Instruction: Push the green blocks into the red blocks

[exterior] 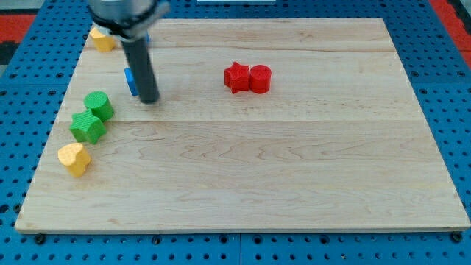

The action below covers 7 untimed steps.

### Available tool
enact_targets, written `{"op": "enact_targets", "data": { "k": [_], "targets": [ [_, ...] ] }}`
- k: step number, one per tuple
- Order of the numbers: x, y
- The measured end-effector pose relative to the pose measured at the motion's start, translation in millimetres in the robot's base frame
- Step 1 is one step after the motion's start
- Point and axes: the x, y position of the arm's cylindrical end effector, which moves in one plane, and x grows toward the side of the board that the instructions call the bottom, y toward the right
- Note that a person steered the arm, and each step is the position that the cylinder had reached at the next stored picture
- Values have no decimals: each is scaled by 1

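Two green blocks lie at the view's left: a green cylinder (98,105) and, just below it and touching, a green star-like block (87,126). Two red blocks sit touching each other above the board's middle: a red star (236,77) and a red cylinder (260,79). My tip (149,99) rests on the board to the right of the green cylinder, a short gap away, and far left of the red blocks. The rod rises toward the view's top left.
A yellow heart-like block (74,158) lies below the green blocks near the board's left edge. A yellow block (102,39) sits at the top left corner. A blue block (131,79) is partly hidden behind the rod. The wooden board (294,169) lies on a blue pegboard.
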Motion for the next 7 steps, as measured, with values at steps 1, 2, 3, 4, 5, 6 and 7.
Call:
{"op": "enact_targets", "data": {
  "k": [1,2,3,4,5,6,7],
  "targets": [
    [-94,-12],
    [-47,48],
    [68,95],
    [150,64],
    [183,12],
    [156,-50],
    [107,-70]
  ]
}}
